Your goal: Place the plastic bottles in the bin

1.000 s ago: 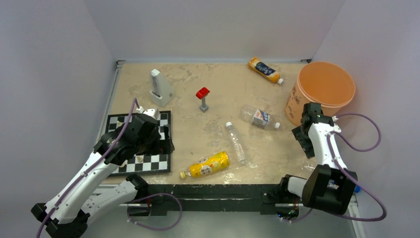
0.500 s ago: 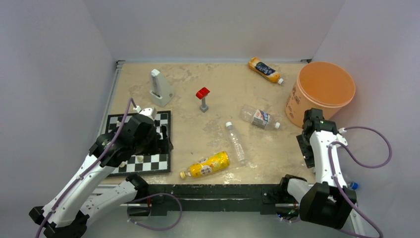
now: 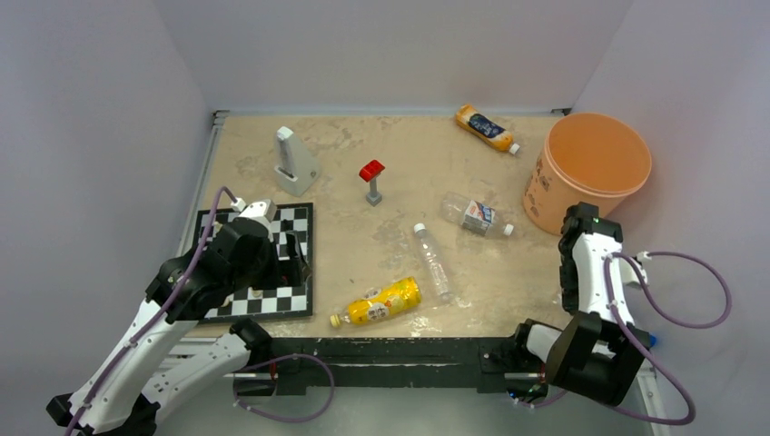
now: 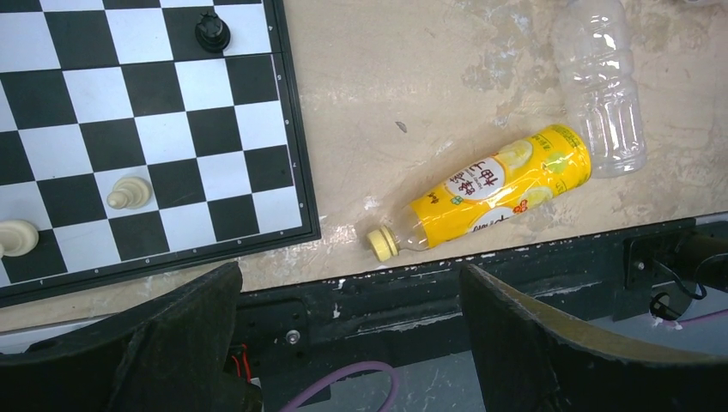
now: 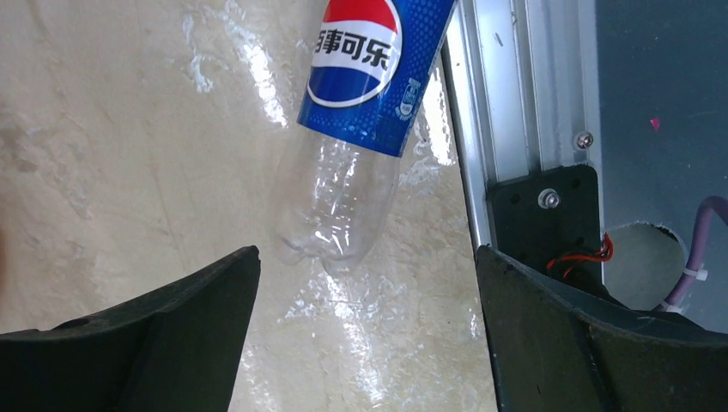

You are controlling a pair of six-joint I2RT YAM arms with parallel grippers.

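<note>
Both stood wide apart, holding nothing: the right gripper (image 5: pixel 365 266) over a clear, crinkled blue-labelled bottle (image 5: pixel 339 202), the left gripper (image 4: pixel 348 283) over the chessboard, near a glossy yellow bottle (image 4: pixel 485 193).

A robot lab's test cell: plain pale walls (image 3: pixel 390 45) box in a marbled tabletop (image 3: pixel 409 168), with a bare aluminium edge rail (image 5: pixel 515 86) and loose purple cables (image 5: pixel 697 245).

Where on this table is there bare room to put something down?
Bare: the far strip between wedge and far orange bottle; the patch between stand and chessboard. Crowded: centre-right, where the slim bottle, labelled bottle and yellow bottle lie.
</note>
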